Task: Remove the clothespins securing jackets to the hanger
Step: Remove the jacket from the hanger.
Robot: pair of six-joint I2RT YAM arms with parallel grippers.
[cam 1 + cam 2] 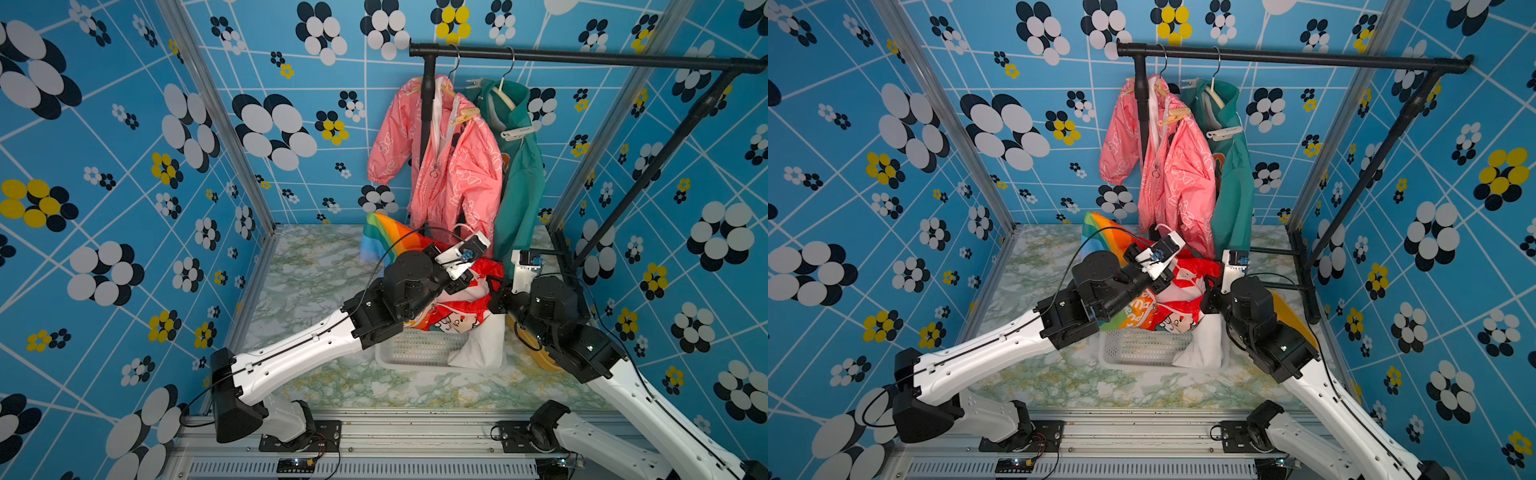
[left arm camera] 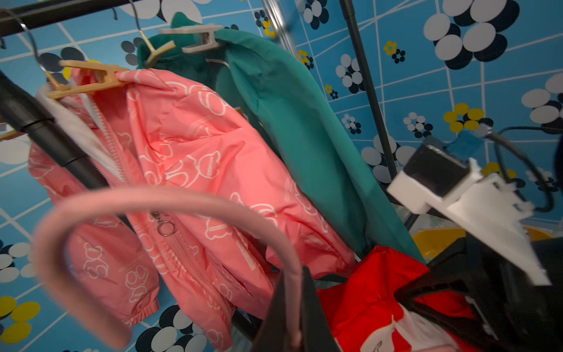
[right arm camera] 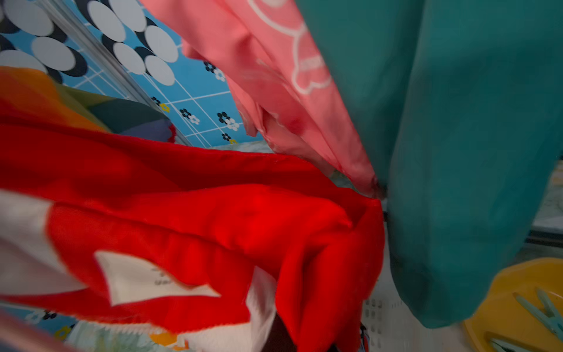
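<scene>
1. Over the white basket (image 1: 415, 349) near the middle of the worktop (image 1: 311, 291), both arms meet at the white and red jacket (image 1: 457, 320). It is held up above the basket, off the rack rail (image 1: 582, 56).
2. The left hand (image 2: 294, 317) is closed on the pink hanger (image 2: 152, 198), whose hook curves up in the left wrist view.
3. The right hand (image 1: 494, 291) is closed and appears to pinch the jacket's red fabric from 3 o'clock. The contact itself is partly hidden.
4. The step in hand looks like parting hanger from jacket so that the garment can go into the basket.
5. At 12 o'clock the pink jacket (image 1: 449, 166) hangs with a tan clothespin (image 1: 465, 114) on its shoulder. Just beside it, toward 1 o'clock, the teal jacket (image 1: 519, 187) carries a whitish-grey clothespin (image 1: 517, 132).
6. At 3 o'clock of the basket, a yellow dish (image 3: 502, 304) holds pale green clothespins (image 3: 545, 314).
7. The next move probably calls for letting go of hanger and jacket, then rising to the tan clothespin. A hand must squeeze its tail ends to open it and draw it off without dragging the pink jacket down.
</scene>
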